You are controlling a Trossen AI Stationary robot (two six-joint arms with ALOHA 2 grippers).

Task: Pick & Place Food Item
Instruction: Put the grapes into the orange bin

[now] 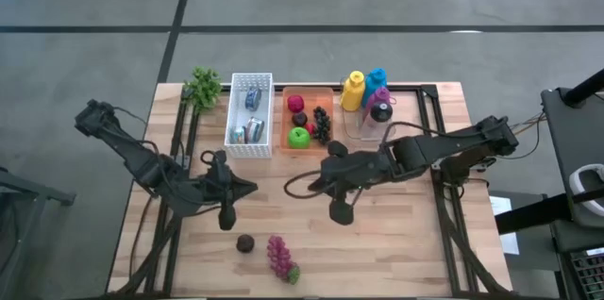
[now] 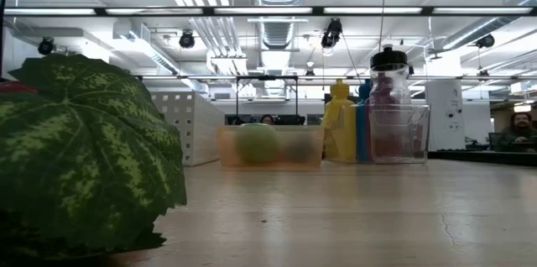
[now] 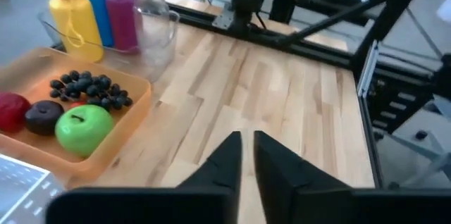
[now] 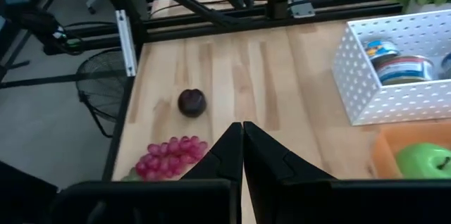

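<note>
A dark plum (image 1: 245,243) and a bunch of pink grapes (image 1: 279,255) with a green leaf lie on the wooden table near its front edge; both also show in the right wrist view as plum (image 4: 192,101) and grapes (image 4: 169,157). My left gripper (image 1: 226,221) hangs above the table just behind the plum, its fingers (image 3: 247,139) a narrow slit apart with nothing between them. My right gripper (image 1: 340,212) hangs over the table's middle, shut (image 4: 243,129) and empty. An orange tray (image 1: 286,121) at the back holds a green apple (image 3: 84,127), dark grapes and red fruit.
A white perforated basket (image 1: 250,81) with cans stands left of the tray, with a green plant (image 1: 203,88) beside it. Coloured bottles (image 1: 363,91) stand in a clear bin at the back right. Bare wood lies between the two grippers and to the front right.
</note>
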